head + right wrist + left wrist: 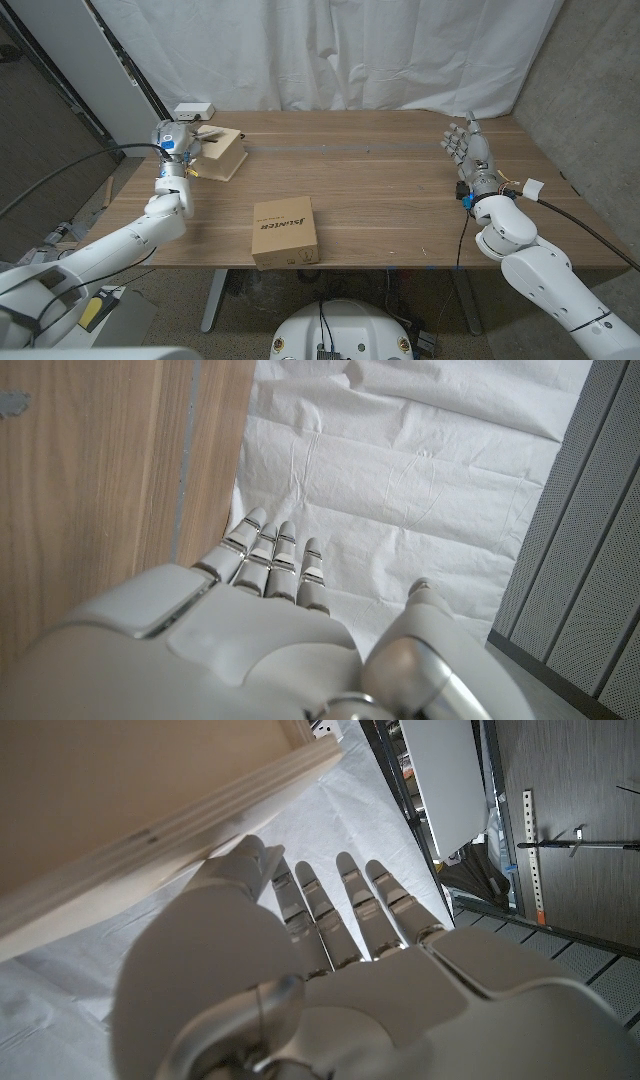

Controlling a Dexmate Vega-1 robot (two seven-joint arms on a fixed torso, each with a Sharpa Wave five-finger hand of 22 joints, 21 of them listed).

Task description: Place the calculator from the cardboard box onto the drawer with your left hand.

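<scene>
Head view: the drawer [222, 152], a small wooden unit, stands at the desk's [380, 190] far left corner. The left hand [174, 140] is raised just beside it, at the left edge. A flat, thin shape on the drawer's top next to the hand may be the calculator [212, 131], but it is too small to be sure. If so, the placing looks done and the hand is letting go. The box [285, 232] sits at the near edge, left of middle, flaps apparently shut. Its black printed word looks like "Jsianter", not clearly. The right hand [467, 146] is held level near the right edge, fingers apart, empty, likely parked out of the way.

Left wrist view: the left hand's fingers [330, 915] are straight and slightly spread, holding nothing, with the drawer's pale wooden edge [150, 845] close to the thumb.

Right wrist view: the right hand's fingers [270, 555] are straight, close together, and empty.
</scene>
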